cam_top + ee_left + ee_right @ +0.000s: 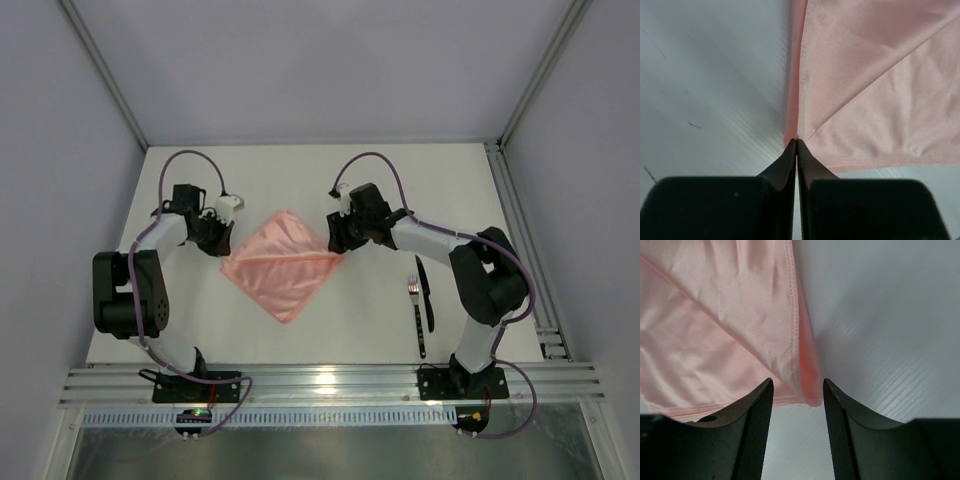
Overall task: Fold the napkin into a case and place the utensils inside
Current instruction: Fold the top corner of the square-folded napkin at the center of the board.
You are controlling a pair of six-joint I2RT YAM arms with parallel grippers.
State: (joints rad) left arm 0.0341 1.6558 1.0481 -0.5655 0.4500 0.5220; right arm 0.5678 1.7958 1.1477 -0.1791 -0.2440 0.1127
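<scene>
The salmon-pink napkin point(282, 262) lies flat on the white table as a diamond with a crease across it; no case shape shows. My left gripper point(222, 243) is at its left corner. In the left wrist view that gripper point(797, 141) is shut, pinching the edge of the napkin point(870, 90). My right gripper point(338, 243) is at the right corner. In the right wrist view it point(798, 390) stands open, its fingers either side of the folded tip of the napkin point(715, 330). The utensils, a fork point(417, 318) and a dark knife point(425, 295), lie side by side at the right.
The white table point(300, 180) is bounded by a metal rail point(330, 380) along the near edge and a frame post point(510, 220) on the right. The right arm's elbow point(490, 270) hangs just right of the utensils.
</scene>
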